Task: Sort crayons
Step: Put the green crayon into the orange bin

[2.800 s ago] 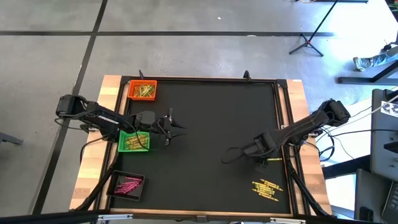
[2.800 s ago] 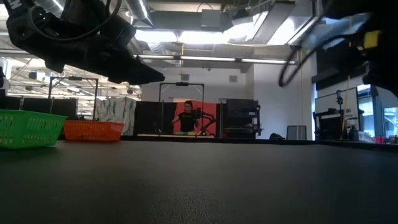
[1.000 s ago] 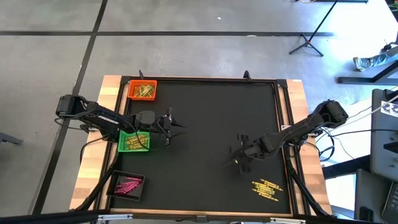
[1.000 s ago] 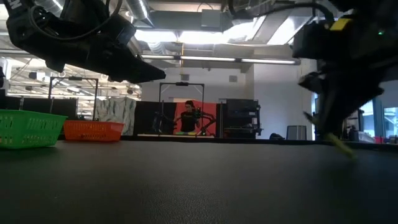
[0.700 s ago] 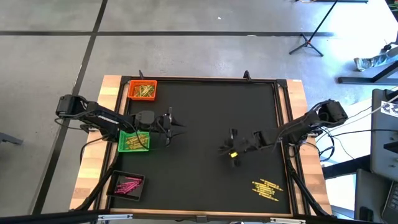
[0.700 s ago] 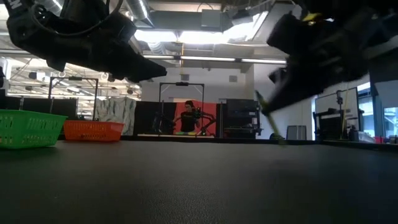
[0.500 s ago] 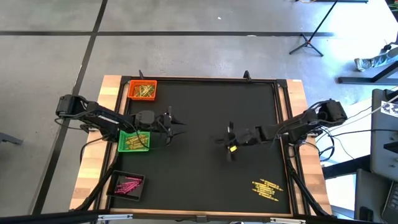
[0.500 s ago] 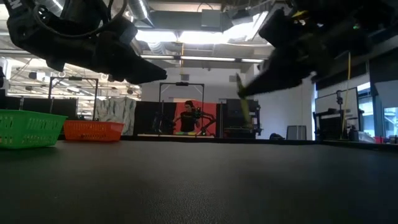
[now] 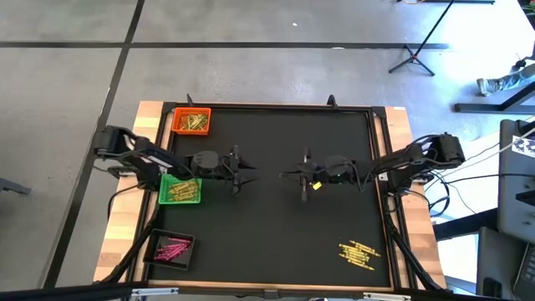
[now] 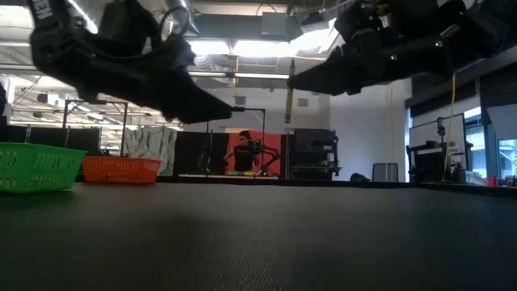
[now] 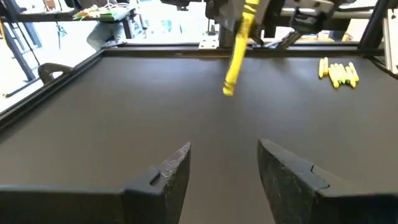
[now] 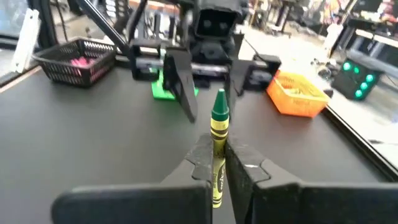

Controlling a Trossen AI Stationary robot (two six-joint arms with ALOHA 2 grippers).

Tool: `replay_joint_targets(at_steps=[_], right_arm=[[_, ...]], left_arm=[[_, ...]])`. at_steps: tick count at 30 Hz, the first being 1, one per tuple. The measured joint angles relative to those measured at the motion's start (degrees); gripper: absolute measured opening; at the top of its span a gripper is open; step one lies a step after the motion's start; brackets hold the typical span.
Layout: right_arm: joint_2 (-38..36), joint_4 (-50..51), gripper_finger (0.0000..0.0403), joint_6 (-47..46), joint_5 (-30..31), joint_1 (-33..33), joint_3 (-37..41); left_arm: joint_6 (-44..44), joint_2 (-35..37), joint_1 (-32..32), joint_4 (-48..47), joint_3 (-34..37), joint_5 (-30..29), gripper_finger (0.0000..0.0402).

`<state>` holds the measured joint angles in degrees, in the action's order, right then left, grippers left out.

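Note:
My right gripper is over the middle of the black mat, shut on a yellow crayon with a green tip. My left gripper faces it from the left, open, with nothing between its fingers. In the left wrist view the crayon hangs ahead of the gap, apart from it. More yellow crayons lie loose near the mat's near right corner. Pink crayons lie in the black tray. My right gripper pinches the crayon's yellow wrapper between its two fingers. The fingers come level from the table's right side and lie across the crayon. It stands about upright, green tip up, its lower end hanging below the fingers, clear of the mat.
An orange tray at the far left and a green tray beside my left arm both hold yellowish sticks. A wooden rim borders the mat. A person shows far off in the room behind the table.
My right gripper has carried the crayon up from the mat's near right area toward the table's left, turning until its fingers lie level and point at my left gripper. My left gripper has moved a little toward the right and dipped lower.

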<state>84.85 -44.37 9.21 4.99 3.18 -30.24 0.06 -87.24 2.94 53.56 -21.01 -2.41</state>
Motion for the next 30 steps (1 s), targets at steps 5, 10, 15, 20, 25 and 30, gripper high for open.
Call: replay_joint_targets(at_steps=[5, 10, 15, 20, 25, 30], right_arm=[[3.39, -6.59, 0.0019, 0.23, -0.67, 0.02, -0.01], [6.90, -11.86, 0.0019, 0.22, -0.61, 0.15, -0.07], [8.10, -12.81, 0.0019, 0.22, -0.55, 0.15, -0.61], [8.05, -12.59, 0.0019, 0.27, -0.56, 0.15, -1.36], [8.05, -12.36, 0.0019, 0.28, -0.54, 0.15, -1.38], [8.05, -12.30, 0.0019, 0.00, -0.54, 0.17, -1.38]], left_arm=[[0.04, -5.73, -0.03, 0.00, -6.38, 0.05, 0.0168], [0.35, -10.29, -0.11, -0.68, -12.11, 2.48, 0.0168], [0.50, -13.27, -0.62, -0.88, -16.13, 5.49, 0.0168], [0.61, -13.83, -1.05, -1.90, -17.73, 4.50, 0.0162], [1.79, -13.83, -1.09, -2.11, -17.73, 3.26, 0.0108], [1.94, -13.83, -1.09, -2.12, -17.73, 3.13, 0.0033]])
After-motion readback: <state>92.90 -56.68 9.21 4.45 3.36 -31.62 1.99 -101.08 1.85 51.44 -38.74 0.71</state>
